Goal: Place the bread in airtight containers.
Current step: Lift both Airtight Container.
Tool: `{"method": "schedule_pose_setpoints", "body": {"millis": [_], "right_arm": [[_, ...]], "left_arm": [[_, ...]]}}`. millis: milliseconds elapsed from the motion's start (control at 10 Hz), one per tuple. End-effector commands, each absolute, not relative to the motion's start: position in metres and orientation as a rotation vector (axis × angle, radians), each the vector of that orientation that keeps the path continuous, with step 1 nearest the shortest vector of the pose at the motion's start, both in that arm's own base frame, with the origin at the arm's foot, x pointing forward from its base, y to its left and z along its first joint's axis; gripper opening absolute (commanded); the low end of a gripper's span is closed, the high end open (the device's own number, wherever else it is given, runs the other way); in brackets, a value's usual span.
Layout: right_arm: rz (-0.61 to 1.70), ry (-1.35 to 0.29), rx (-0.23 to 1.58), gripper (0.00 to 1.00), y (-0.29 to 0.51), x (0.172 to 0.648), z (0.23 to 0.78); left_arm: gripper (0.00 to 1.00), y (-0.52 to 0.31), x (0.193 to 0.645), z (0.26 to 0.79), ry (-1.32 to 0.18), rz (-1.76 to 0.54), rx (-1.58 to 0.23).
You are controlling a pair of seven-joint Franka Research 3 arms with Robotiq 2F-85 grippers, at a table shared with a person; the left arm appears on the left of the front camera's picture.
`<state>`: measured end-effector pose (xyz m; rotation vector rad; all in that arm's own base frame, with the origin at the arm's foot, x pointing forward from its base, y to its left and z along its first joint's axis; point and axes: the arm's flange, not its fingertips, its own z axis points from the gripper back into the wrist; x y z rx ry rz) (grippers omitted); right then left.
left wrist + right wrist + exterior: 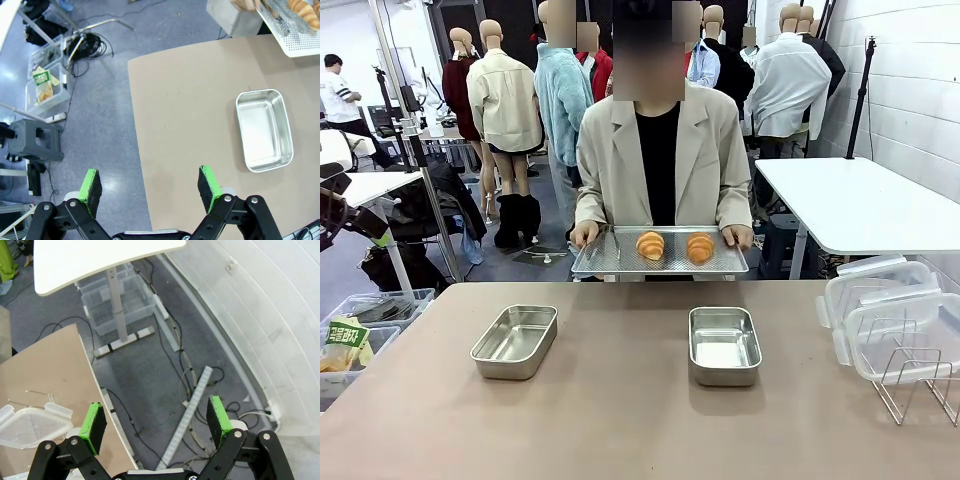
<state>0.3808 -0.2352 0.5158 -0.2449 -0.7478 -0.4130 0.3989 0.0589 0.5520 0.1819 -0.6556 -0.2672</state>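
Two golden-brown bread rolls lie on a perforated steel tray that a person holds with both hands at the table's far edge. Two lidless steel tins stand on the brown table, one at the left and one at the middle. My left gripper is open, high over the table's left edge, with the left tin ahead of it and a roll on the tray corner. My right gripper is open above the floor beyond the table's right edge.
Clear plastic lids rest on a wire rack at the table's right side; they also appear as lids in the right wrist view. A white table stands at the back right. Storage bins sit on the floor at the left.
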Motion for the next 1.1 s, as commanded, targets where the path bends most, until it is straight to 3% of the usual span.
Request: {"method": "schedule_pose_setpoints", "body": {"millis": [0, 1000], "right_arm": [[-0.403, -0.744, -0.257, 1.00, -0.2345, 0.3821, 0.5161], [-0.413, -0.748, -0.245, 1.00, -0.2352, 0.3808, 0.5158]], "left_arm": [[1.00, 0.0600, 0.3977, 0.5537, -0.652, -0.278, 0.185], [1.00, 0.0589, 0.3989, 0.5520, -0.656, -0.267, 0.182]]}}
